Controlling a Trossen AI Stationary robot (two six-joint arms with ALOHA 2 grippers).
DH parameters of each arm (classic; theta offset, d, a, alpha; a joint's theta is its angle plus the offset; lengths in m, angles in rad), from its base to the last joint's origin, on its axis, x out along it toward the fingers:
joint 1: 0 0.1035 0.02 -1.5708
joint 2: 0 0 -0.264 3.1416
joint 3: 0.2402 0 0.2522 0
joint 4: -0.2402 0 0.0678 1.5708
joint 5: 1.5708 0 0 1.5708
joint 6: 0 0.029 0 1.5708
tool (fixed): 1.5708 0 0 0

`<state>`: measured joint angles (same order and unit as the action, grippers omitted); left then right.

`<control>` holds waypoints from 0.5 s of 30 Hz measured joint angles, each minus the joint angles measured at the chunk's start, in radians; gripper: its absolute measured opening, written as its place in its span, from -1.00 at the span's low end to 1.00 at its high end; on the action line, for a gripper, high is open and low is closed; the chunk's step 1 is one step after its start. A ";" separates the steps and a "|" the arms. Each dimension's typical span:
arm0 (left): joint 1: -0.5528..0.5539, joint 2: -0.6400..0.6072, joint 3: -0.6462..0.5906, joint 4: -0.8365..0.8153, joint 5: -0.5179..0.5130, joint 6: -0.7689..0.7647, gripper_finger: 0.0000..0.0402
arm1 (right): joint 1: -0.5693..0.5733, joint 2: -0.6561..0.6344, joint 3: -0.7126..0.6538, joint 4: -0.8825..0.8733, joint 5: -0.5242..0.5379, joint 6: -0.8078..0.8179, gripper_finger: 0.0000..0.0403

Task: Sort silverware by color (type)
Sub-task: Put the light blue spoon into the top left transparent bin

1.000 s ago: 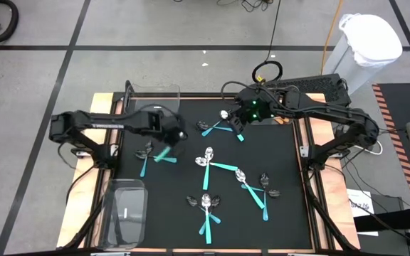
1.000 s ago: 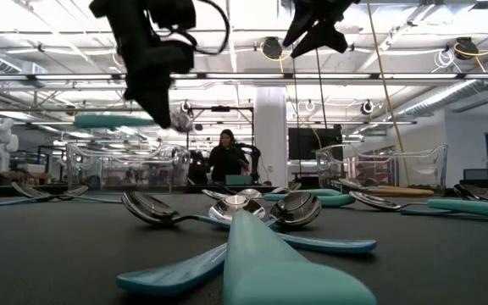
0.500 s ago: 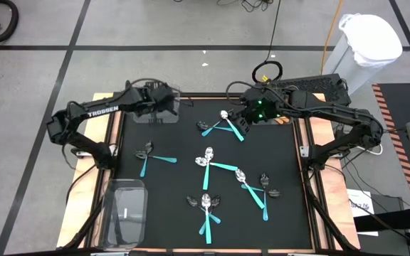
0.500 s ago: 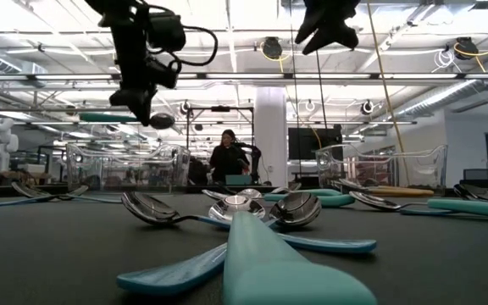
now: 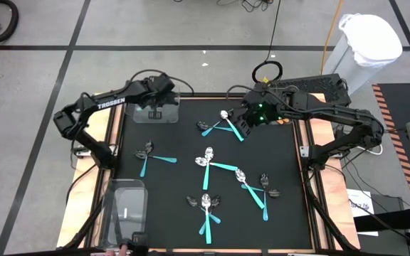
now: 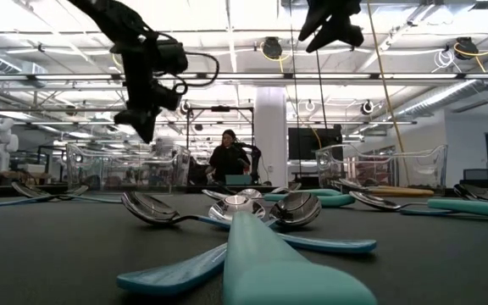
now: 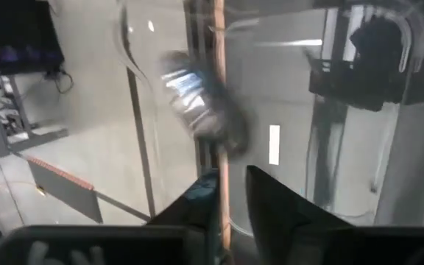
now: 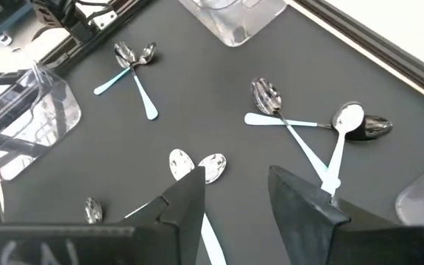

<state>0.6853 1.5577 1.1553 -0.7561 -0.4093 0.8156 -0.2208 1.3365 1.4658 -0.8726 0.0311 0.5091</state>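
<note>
Big open hall w/ ceiling trusses behind the table; a person (image 6: 227, 157) stands far back in the low view. Work surface is a black mat (image 5: 176, 185) on a wood-edged table.

Left gripper (image 5: 164, 91) is up over the clear bin at the far left corner (image 5: 154, 107), above the mat's far edge. In the left wrist view its fingers (image 7: 274, 210) stand slightly apart w/ a narrow gap, and a blurred spoon (image 7: 201, 103) w/ a bit of teal at the handle end shows just ahead of the tips, against the bin's clear wall. Can't tell if it's touching the fingers or free of them. Low view shows that gripper (image 6: 142, 123) high above the table.

Right gripper (image 5: 244, 117) hangs over the far centre-right of the mat, fingers (image 8: 190, 202) spread, nothing between them. Crossed group of teal and blue spoons (image 5: 223, 126) lies just beside and under it; in the right wrist view they sit just ahead of the tips (image 8: 308, 129).

Rest of silverware is on the mat, teal and blue handles: a pair at left (image 5: 149, 155), a mid cluster (image 5: 212, 162), a group right of it (image 5: 256, 188), a near group (image 5: 206, 210). All well apart from both grippers. Second clear bin (image 5: 125, 212) at near left, a small light thing inside.
</note>
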 joint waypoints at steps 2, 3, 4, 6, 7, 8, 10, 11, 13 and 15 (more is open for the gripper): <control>0.003 0.016 0.000 0.023 -0.040 -0.090 -0.48 | 0.007 0.000 0.000 0.000 0.002 0.013 -0.29; 0.003 0.022 0.000 0.044 -0.076 -0.149 -0.43 | 0.012 0.000 0.000 0.000 0.006 0.019 -0.29; 0.003 0.025 0.000 0.050 -0.111 -0.199 -0.38 | 0.018 0.000 0.000 -0.003 0.020 0.022 -0.29; 0.003 0.025 0.000 0.033 -0.145 -0.271 -0.30 | 0.028 0.007 0.000 -0.027 0.051 0.011 -0.29; 0.003 0.023 0.000 0.032 -0.146 -0.308 -0.28 | 0.029 0.012 0.000 -0.053 0.066 0.001 -0.29; 0.002 0.019 0.001 0.022 -0.141 -0.358 -0.26 | 0.031 0.019 0.000 -0.085 0.080 -0.002 -0.29; -0.003 0.009 0.020 -0.034 -0.099 -0.473 -0.25 | 0.033 0.037 0.000 -0.136 0.096 0.013 -0.29; -0.005 0.000 0.034 -0.057 -0.058 -0.534 -0.25 | 0.033 0.045 0.000 -0.156 0.097 0.024 -0.29; -0.010 -0.022 0.049 -0.093 0.054 -0.645 -0.25 | 0.033 0.060 0.000 -0.183 0.097 0.048 -0.29; -0.016 -0.051 0.050 -0.098 0.199 -0.730 -0.25 | 0.039 0.078 0.000 -0.178 0.097 0.070 -0.29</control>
<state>0.6694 1.5071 1.2048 -0.8545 -0.2102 0.0859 -0.1819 1.4141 1.4662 -1.0509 0.1276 0.5789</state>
